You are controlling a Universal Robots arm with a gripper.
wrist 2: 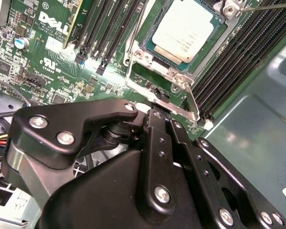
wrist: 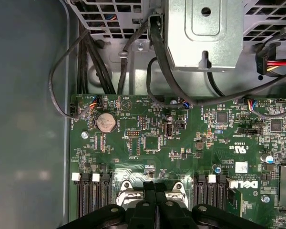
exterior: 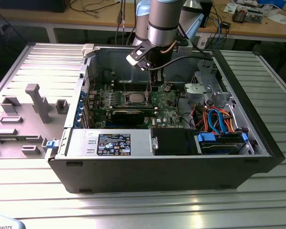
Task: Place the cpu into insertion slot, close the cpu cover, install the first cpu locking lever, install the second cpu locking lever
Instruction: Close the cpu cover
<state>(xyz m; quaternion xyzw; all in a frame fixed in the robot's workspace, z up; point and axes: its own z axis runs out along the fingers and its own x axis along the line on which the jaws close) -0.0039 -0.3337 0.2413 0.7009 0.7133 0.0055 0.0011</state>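
The chip (wrist 2: pixel 183 31) lies flat in the socket (wrist 2: pixel 145 46), and the metal cover (wrist 2: pixel 181 76) still stands raised beside it. My gripper (wrist 2: pixel 162 117) hangs just beside the socket at the cover's tongue, fingers pressed together with nothing visible between them. If I push off-centre, I judge the tips could slip onto the circuit board (wrist 2: pixel 52 71) and scratch it, or the unlatched cover could swing back. I count one chip, one cover and two wire levers (wrist 2: pixel 132 47) flanking the socket

Points straight down with arm (exterior: pixel 164 21) vertical, wrist (exterior: pixel 147 53) lowered, and pincer (wrist: pixel 156 186) fingers pressed together.
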